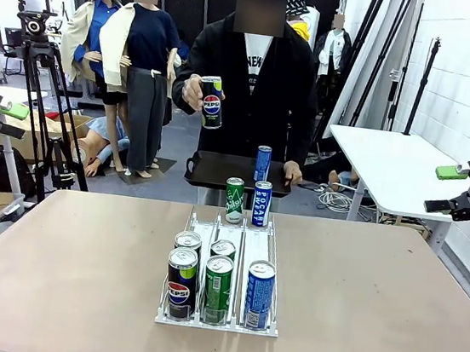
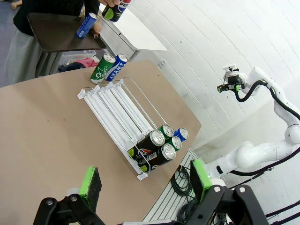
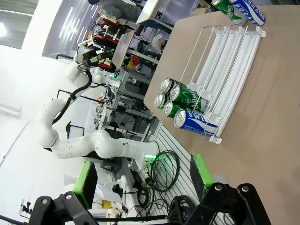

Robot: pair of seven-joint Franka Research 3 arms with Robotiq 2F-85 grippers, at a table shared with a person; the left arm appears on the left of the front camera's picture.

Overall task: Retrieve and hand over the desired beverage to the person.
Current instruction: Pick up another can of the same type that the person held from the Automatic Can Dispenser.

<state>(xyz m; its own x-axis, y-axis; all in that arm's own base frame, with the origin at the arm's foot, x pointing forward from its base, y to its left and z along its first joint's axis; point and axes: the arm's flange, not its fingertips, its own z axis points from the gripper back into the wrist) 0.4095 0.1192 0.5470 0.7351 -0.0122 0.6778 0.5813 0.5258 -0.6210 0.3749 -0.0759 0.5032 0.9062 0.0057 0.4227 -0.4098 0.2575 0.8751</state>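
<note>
The person (image 1: 251, 83) stands at the far side and holds up a Pepsi can (image 1: 212, 102) in one hand. The other hand holds a black tray (image 1: 218, 171) with a blue can (image 1: 262, 162) on it. A white rack (image 1: 249, 234) on the table carries Pepsi cans (image 1: 181, 283), green cans (image 1: 217, 288) and a blue can (image 1: 259, 293) at its near end. A green can (image 1: 234, 200) and a blue can (image 1: 262, 203) stand at its far end. My left gripper (image 1: 2, 117) (image 2: 145, 180) and right gripper (image 1: 456, 190) (image 3: 143, 174) hang open, high off the table's sides, holding nothing.
A camera tripod (image 1: 37, 74) stands at the back left. A white side table (image 1: 391, 165) stands at the back right, well beyond my right gripper. Cables (image 2: 180, 180) lie on the floor off the table's near edge. The brown tabletop (image 1: 373, 305) is bare around the rack.
</note>
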